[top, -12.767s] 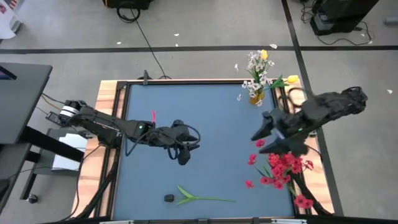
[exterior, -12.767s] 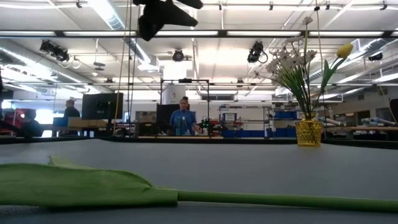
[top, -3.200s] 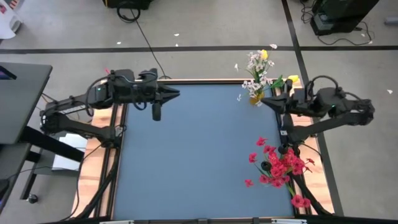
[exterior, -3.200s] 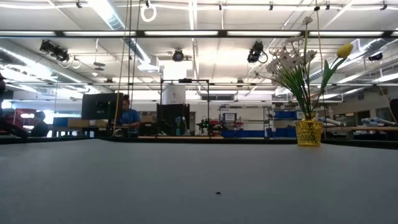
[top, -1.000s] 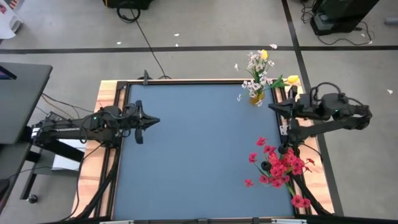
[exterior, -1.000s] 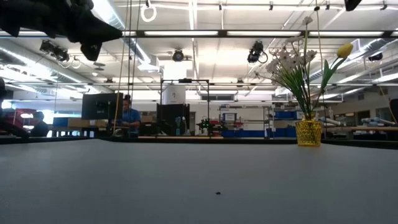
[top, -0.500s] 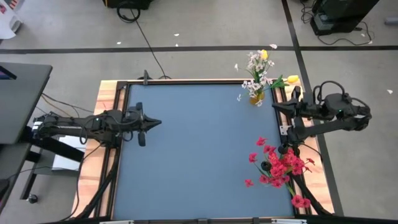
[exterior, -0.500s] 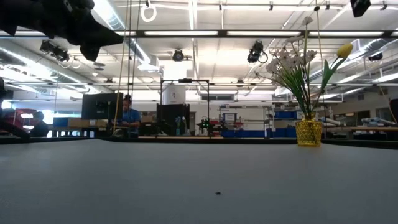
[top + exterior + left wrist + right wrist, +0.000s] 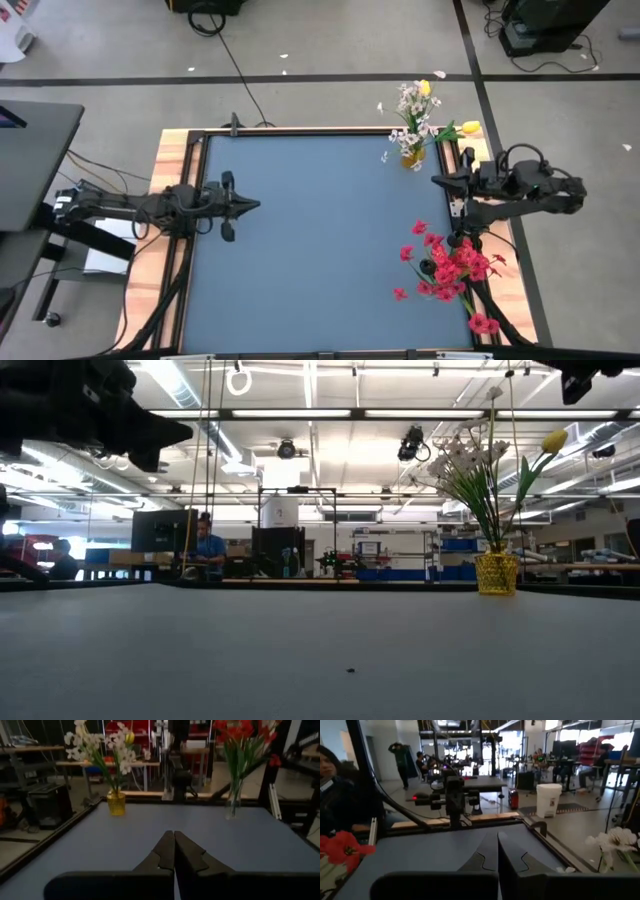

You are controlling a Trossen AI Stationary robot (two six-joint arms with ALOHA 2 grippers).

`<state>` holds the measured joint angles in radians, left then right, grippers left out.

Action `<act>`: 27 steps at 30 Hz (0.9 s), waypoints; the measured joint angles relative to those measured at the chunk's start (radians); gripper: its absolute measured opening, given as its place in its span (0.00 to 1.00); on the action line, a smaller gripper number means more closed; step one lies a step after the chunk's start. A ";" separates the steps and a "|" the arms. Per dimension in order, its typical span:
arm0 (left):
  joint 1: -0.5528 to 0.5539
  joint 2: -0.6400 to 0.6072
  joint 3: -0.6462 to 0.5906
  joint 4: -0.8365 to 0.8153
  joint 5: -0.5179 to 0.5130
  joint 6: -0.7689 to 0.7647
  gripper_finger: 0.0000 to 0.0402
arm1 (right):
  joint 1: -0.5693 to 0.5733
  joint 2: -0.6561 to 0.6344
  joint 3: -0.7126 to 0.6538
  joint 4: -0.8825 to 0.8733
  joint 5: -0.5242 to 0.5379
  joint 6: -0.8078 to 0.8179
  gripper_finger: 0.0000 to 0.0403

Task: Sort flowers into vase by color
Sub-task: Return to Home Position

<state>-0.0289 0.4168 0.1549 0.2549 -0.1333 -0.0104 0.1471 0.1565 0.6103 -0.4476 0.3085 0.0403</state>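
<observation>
The left gripper (image 9: 252,205), fingers pressed together and empty, hovers well to the left of the small yellow faceted glass vase (image 9: 411,158). In that vase the white sprays and yellow tulip buds (image 9: 413,110) stand upright, stems vertical, heads up. Just right of the yellow vase, the right gripper (image 9: 436,181) is likewise closed and empty. Past that gripper, well apart from the yellow vase, red blossom clusters (image 9: 452,265) fan upward from the clear glass vase (image 9: 231,806). A careless swing of the right arm could brush the stems and tip either vase.
</observation>
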 joint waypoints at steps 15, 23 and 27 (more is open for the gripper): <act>0.081 0.002 -0.085 0.040 0.060 -0.004 0.01 | 0.000 -0.149 -0.157 0.042 0.021 0.014 0.00; 0.070 0.002 -0.084 0.049 0.079 0.022 0.01 | 0.000 -0.152 -0.270 0.183 0.020 0.042 0.00; 0.070 0.002 -0.084 0.047 0.081 0.035 0.01 | 0.000 -0.152 -0.324 0.227 0.012 0.046 0.00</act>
<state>0.0410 0.4187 0.0708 0.3015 -0.0523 0.0244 0.1471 0.0044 0.2867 -0.2201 0.3206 0.0859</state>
